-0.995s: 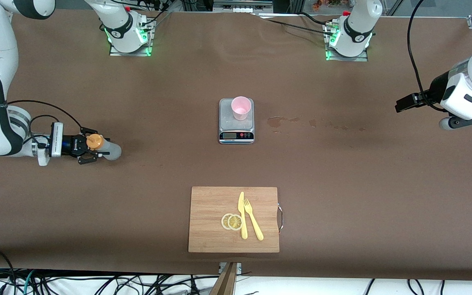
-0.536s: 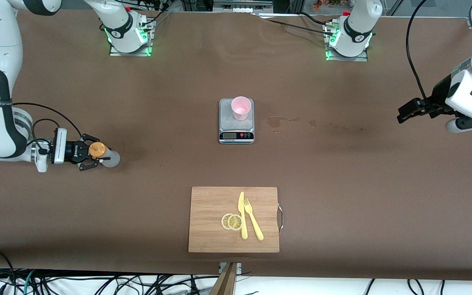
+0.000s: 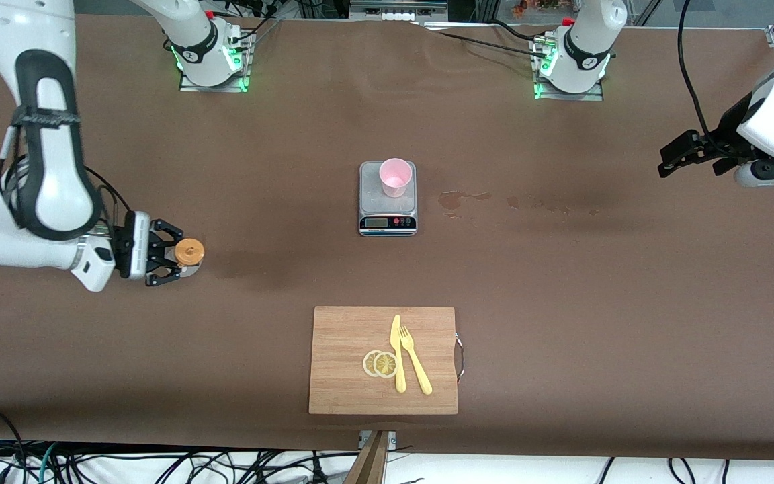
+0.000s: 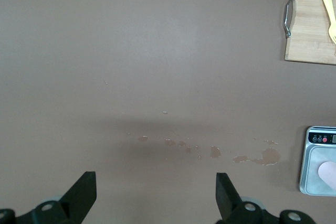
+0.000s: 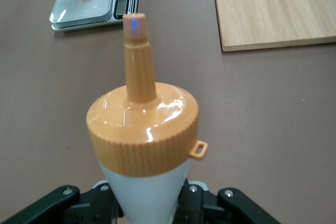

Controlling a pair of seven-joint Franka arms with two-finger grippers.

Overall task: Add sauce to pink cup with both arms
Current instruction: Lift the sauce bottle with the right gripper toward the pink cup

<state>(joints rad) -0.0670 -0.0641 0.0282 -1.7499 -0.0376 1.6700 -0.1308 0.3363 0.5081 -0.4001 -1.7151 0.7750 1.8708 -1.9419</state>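
My right end effector (image 3: 170,259), clamped on the translucent orange-capped squeeze bottle (image 3: 189,255), points its nozzle up, not yet toward the pale pink plastic cup (image 3: 395,177) mid-counter; my left end effector (image 3: 686,154) waits, spread and empty.

right gripper (image 3: 170,259): clamped, low over table | left gripper (image 3: 674,156): fingers spread, waiting aloft

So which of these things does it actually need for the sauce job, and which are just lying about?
Needed: sauce bottle, clamped in the right gripper; pink cup; left gripper, open, waiting.

Lying about: scale under the cup, cutting board, knife, fork, lemon slices.
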